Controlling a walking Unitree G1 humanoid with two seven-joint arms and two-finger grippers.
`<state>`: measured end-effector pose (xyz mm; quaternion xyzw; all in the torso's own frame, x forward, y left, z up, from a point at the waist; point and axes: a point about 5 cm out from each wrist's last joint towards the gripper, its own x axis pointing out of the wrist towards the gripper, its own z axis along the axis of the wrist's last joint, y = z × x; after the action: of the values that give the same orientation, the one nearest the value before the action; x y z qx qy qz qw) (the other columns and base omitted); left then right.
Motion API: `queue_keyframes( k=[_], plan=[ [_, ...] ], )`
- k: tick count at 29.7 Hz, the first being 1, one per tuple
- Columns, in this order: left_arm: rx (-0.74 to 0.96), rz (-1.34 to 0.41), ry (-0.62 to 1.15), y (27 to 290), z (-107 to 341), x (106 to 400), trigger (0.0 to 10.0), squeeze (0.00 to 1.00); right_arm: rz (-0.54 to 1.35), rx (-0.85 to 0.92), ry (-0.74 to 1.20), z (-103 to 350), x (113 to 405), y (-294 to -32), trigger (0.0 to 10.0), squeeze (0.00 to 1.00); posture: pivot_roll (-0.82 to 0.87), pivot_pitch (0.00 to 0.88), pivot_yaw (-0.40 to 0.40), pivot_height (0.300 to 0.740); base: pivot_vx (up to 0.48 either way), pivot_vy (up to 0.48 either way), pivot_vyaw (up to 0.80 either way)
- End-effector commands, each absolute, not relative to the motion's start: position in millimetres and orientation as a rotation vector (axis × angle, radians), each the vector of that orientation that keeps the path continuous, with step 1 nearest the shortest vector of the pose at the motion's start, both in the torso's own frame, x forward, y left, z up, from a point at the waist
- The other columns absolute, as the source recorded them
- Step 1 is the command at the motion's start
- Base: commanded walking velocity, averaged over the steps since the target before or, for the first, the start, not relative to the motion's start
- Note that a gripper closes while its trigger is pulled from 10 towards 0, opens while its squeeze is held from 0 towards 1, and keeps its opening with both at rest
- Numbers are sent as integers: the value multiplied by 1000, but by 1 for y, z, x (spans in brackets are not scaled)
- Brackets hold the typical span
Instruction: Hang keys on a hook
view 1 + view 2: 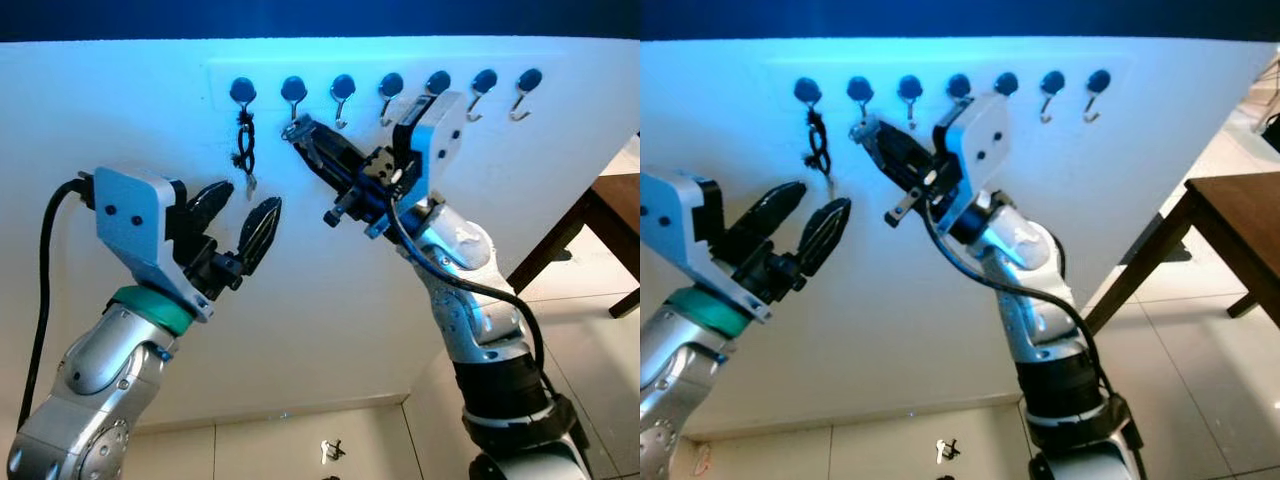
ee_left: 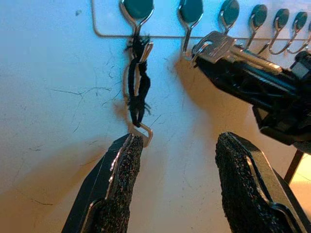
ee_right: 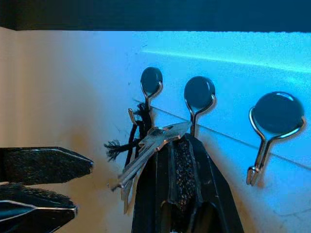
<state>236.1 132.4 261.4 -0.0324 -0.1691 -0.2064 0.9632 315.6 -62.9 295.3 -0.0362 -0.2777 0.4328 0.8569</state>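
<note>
A row of several metal hooks with dark round heads (image 1: 391, 86) runs along a white wall. A black cord with a key ring (image 1: 244, 145) hangs from the leftmost hook (image 1: 242, 92). My right gripper (image 1: 305, 135) is shut on a silver key (image 3: 155, 143), whose head sits right at the second hook (image 1: 293, 92); I cannot tell whether it is hooked on. My left gripper (image 1: 245, 222) stands open just below the hanging cord (image 2: 138, 92), with nothing between its fingers (image 2: 121, 184).
A dark wooden table (image 1: 1230, 225) stands to the right on a tiled floor. A small dark item (image 1: 331, 450) lies on the floor at the wall's foot. The hooks (image 1: 484, 84) further right hang bare.
</note>
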Motion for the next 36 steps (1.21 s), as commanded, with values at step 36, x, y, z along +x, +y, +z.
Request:
queue_keyframes(
  k=[36],
  plan=[
    [-70,-426,-322,131,259,235,10000,0,951,-328,-714,293,290,-61,10000,0,-50,77,66,740,0,0,0]
  ],
)
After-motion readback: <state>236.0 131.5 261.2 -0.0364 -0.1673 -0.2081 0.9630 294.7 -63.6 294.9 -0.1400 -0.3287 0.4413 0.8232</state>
